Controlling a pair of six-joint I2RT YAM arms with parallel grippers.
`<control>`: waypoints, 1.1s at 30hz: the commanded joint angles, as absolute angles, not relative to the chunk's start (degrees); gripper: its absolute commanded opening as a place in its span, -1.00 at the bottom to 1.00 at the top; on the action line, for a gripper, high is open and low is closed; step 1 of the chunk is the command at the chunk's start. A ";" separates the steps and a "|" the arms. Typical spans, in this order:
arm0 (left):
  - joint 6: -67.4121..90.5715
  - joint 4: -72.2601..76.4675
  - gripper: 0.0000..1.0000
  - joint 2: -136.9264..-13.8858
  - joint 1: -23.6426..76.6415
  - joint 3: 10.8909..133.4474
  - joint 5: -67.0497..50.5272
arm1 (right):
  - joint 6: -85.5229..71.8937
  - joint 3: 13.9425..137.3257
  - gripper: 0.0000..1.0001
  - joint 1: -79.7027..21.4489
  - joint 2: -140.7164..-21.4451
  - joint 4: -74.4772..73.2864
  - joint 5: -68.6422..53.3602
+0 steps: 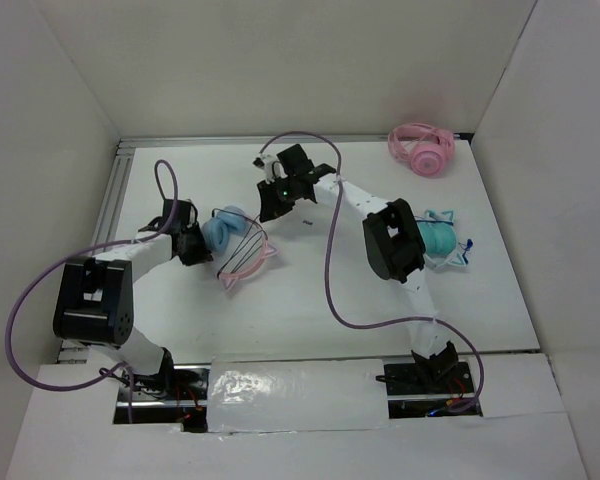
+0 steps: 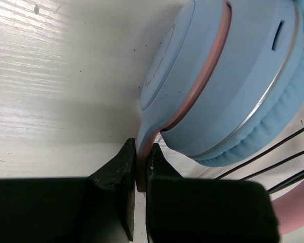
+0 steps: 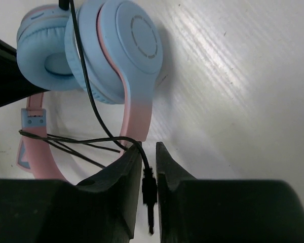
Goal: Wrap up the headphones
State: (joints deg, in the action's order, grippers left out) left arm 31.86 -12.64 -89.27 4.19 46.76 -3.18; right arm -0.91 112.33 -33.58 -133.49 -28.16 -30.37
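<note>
The headphones (image 1: 232, 240) are on or just above the table (image 1: 290, 300), left of its middle, between the two tools. The left tool (image 2: 141, 172) is closed on the thin arm below one blue cup and holds it. The cable (image 3: 85, 76) already crosses the headband (image 3: 137, 114) in several loose strands, so I judge most of the wrapping is done. The plug (image 3: 148, 188) stands between the narrow jaws of the right tool (image 3: 149, 167); whether it is gripped I cannot tell. What is left seems only to secure this end and let go.
</note>
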 commanded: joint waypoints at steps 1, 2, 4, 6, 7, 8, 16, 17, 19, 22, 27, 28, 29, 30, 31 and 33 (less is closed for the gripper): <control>29.71 -19.60 -1.00 -90.53 4.04 48.42 -2.81 | 0.18 116.89 -0.50 -32.17 -134.82 -28.56 -27.24; 30.06 -20.12 -1.00 -90.61 4.04 48.60 -2.38 | 0.18 116.46 -0.48 -31.91 -134.74 -28.48 -27.77; 30.41 -21.00 -1.00 -90.79 4.04 49.04 -2.02 | -2.10 115.67 -0.44 -31.12 -134.56 -28.13 -29.09; 30.58 -21.44 -1.00 -90.79 4.31 49.39 -2.11 | -2.98 115.31 -0.40 -30.59 -134.56 -27.95 -29.35; 30.76 -21.88 -0.99 -90.88 4.39 49.74 -1.85 | -3.16 115.66 -0.40 -30.41 -134.73 -28.38 -29.44; 31.46 -23.10 -0.95 -90.97 5.09 50.09 -1.32 | -3.25 115.84 -0.39 -30.32 -135.00 -29.52 -29.53; 37.43 -31.28 -0.24 -92.28 10.81 55.54 7.98 | -4.48 107.51 -0.44 -30.15 -132.11 -27.26 -30.32; 37.88 -31.90 -0.18 -92.55 11.51 55.89 8.52 | -4.74 106.45 -0.43 -30.15 -131.40 -26.90 -29.97; 39.20 -33.75 -0.14 -93.34 12.13 57.13 9.23 | -5.36 104.85 -0.42 -30.06 -130.17 -26.54 -29.54; 40.87 -34.72 -0.05 -93.25 12.65 57.48 9.84 | -5.80 104.41 -0.38 -29.97 -130.25 -27.07 -28.30; 42.27 -36.39 0.11 -90.45 13.45 57.74 10.02 | -6.68 102.14 -0.18 -29.79 -128.68 -25.85 -27.16; 42.28 -36.47 0.12 -88.53 13.53 57.74 9.93 | -6.85 101.52 -0.16 -29.79 -127.37 -25.49 -26.81; 42.19 -36.91 0.14 -87.64 13.71 57.83 9.84 | -6.86 99.95 -0.08 -29.79 -126.57 -24.62 -26.28; 42.10 -37.09 0.20 -86.67 13.80 57.83 9.84 | -6.94 99.06 -0.02 -29.79 -125.87 -24.09 -25.84; 42.01 -37.26 0.21 -84.66 13.89 58.01 9.93 | -7.12 98.27 -0.01 -29.79 -124.29 -23.73 -25.32; 42.28 -38.49 0.30 -82.54 13.98 58.53 10.19 | -7.12 96.25 0.19 -29.80 -122.70 -23.38 -23.30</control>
